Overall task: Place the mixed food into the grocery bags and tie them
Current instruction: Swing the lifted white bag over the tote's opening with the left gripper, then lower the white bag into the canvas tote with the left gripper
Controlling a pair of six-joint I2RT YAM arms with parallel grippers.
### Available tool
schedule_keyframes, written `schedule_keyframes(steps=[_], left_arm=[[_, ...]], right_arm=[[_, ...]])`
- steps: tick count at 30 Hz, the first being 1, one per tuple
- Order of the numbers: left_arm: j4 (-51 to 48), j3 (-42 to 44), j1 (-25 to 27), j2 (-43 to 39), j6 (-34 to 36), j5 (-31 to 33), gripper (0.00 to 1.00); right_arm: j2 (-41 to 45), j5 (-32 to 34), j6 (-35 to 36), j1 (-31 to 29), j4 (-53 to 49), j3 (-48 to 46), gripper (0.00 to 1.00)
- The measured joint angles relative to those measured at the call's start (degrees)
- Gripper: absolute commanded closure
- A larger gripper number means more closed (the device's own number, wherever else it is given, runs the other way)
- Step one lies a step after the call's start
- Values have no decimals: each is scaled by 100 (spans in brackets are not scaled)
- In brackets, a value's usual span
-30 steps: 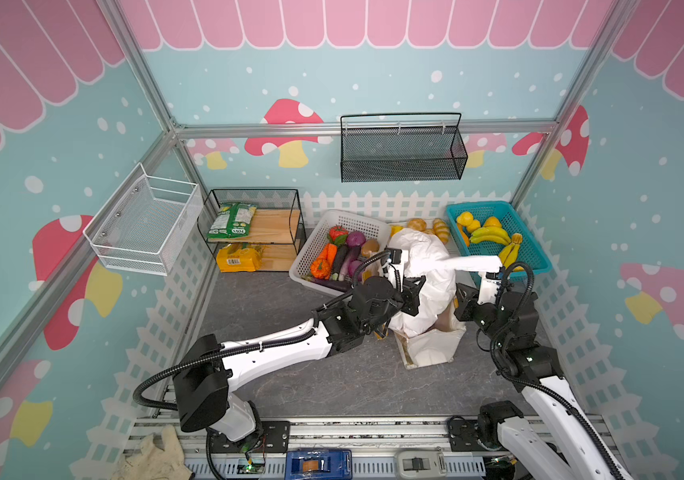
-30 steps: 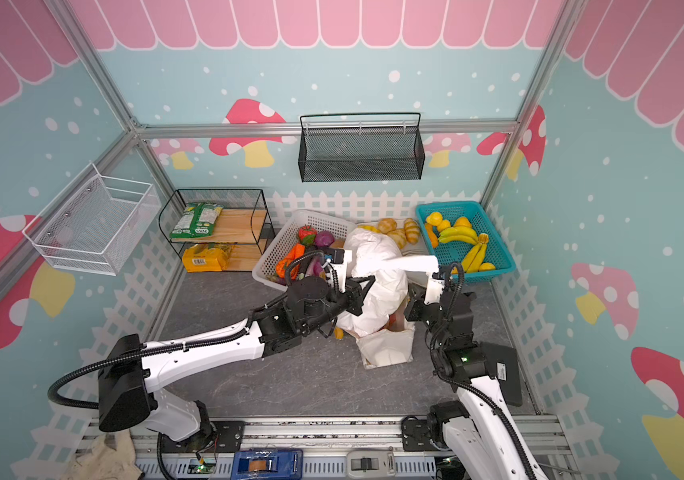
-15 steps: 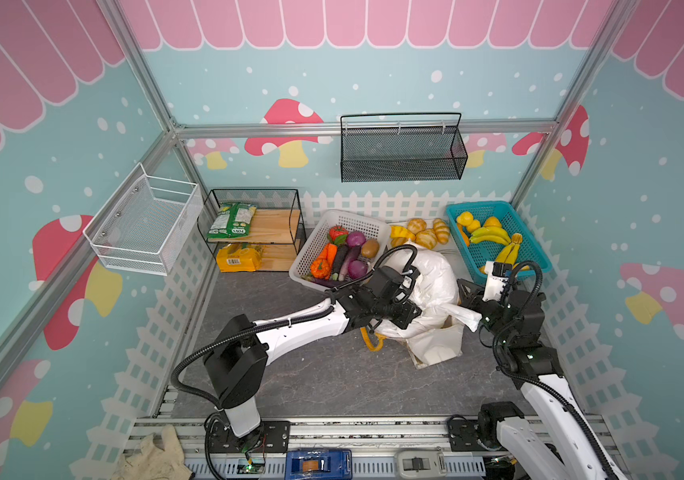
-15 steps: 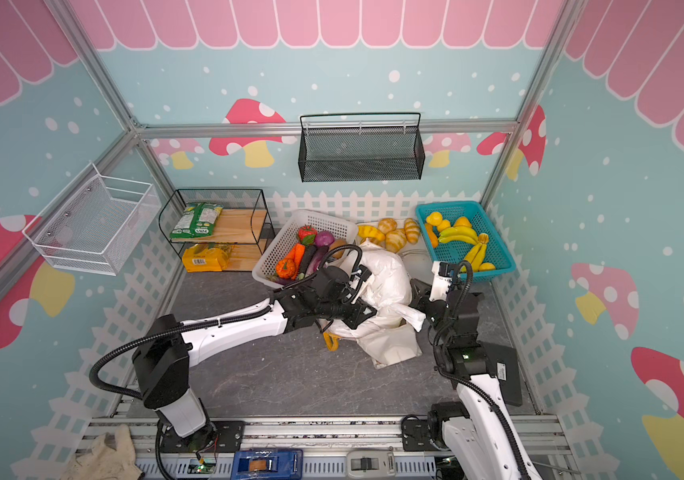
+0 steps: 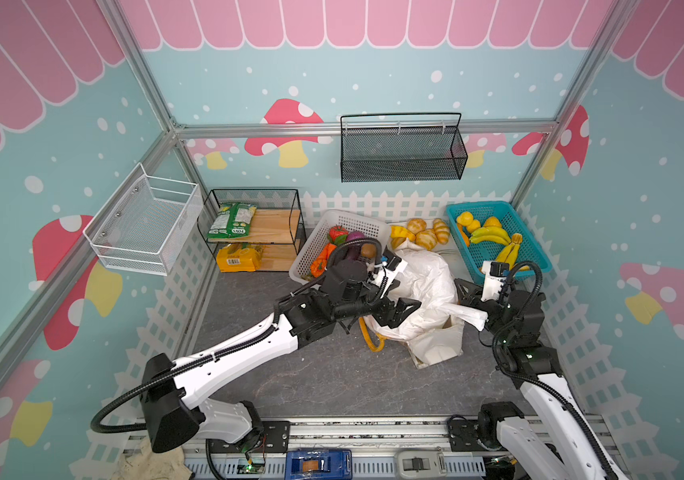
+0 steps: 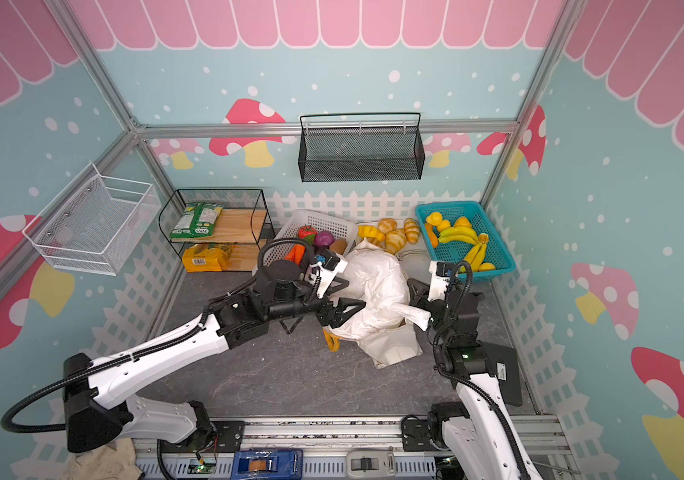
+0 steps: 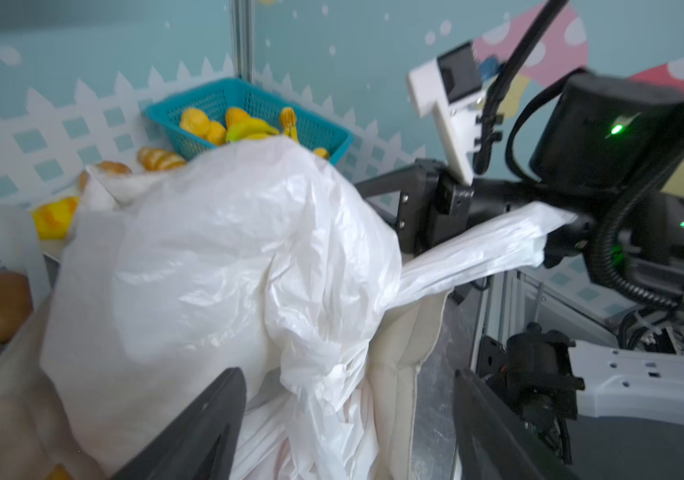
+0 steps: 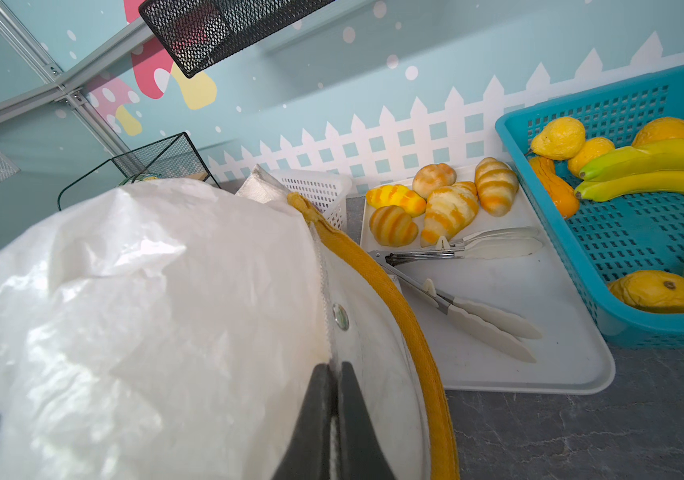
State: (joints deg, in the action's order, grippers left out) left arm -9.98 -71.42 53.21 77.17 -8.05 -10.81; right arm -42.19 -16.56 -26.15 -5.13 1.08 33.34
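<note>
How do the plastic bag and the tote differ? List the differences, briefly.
The plastic bag is thin, crinkly and white; the tote is cream canvas. The plastic bag bulges on top; the tote sits under it on the table. The plastic bag's handle is stretched out in the shut right gripper; the tote's yellow handle lies loose. Both are pale bags with handles.

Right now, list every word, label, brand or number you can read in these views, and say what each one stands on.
Green snack packet on the wire shelf: it is printed, but the print is too small to read.
Yellow packet on the tier below: it has a barcode label, with digits too small to read.
White plastic bag: no print shows.
Nothing here is clear enough to quote.
</note>
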Motion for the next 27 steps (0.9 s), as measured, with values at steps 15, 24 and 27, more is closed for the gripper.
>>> schedule_keyframes(steps=[15,24,27], left_arm=[[-918,-2256,-33,2671,378,916,30],[-1071,-2175,-2,3276,494,188,34],[-1078,-2347,44,3574,577,118,34]], right_arm=[[-9,61,20,22,22,0,100],[-28,258,-44,299,-20,-24,100],[-70,153,-114,514,52,-111,100]])
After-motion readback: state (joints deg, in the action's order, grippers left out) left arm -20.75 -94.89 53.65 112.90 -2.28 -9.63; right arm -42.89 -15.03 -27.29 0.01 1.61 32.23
